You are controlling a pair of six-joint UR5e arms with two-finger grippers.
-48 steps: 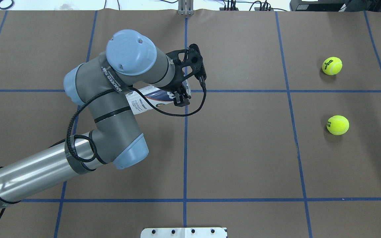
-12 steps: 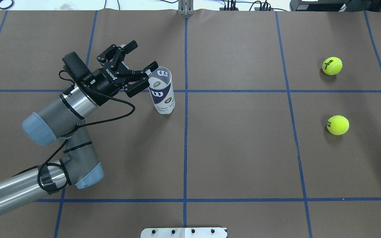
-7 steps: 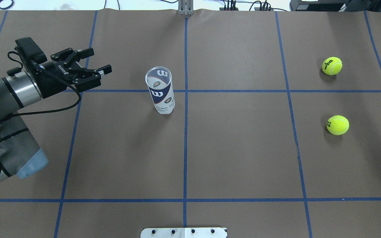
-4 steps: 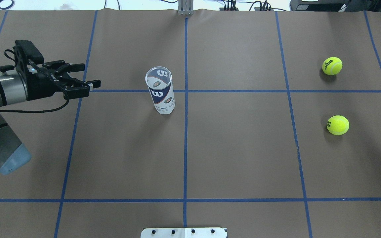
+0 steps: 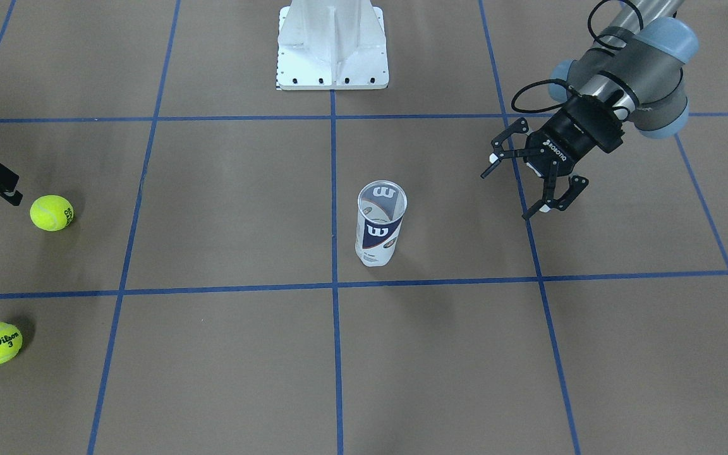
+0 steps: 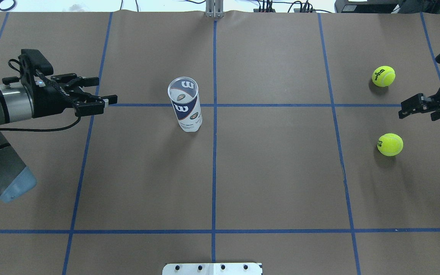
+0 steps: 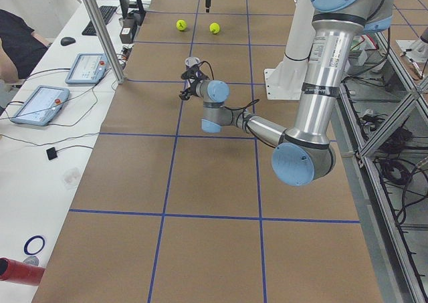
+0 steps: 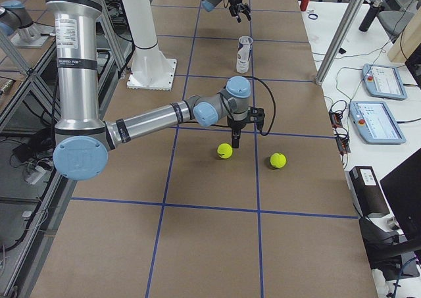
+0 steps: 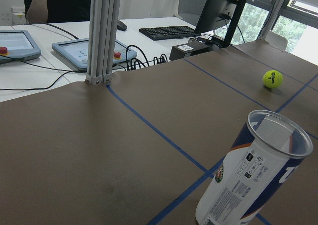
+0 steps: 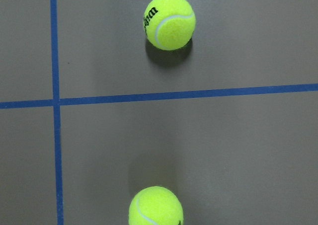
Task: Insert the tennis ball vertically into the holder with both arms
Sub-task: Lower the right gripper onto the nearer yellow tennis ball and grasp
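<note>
The holder (image 6: 183, 103) stands upright and open-topped near the table's middle; it also shows in the front view (image 5: 381, 224) and the left wrist view (image 9: 253, 180). It looks empty. My left gripper (image 6: 107, 91) is open and empty, level with the holder and well off to its left (image 5: 508, 194). Two yellow tennis balls lie at the right: a far one (image 6: 383, 76) and a near one (image 6: 390, 144). My right gripper (image 6: 439, 103) points down between them at the view's right edge; it looks open and holds nothing. Both balls show in the right wrist view (image 10: 169, 21) (image 10: 155, 207).
The white pedestal (image 5: 332, 44) stands at the robot's side of the table. An aluminium post (image 9: 103, 34) rises at the far edge, with tablets and a keyboard on the desk behind it. Blue tape lines divide the brown table cover.
My left gripper let go of the holder, which now stands upright, and drew back to the left. My right gripper has come into view at the right edge, over the balls.
</note>
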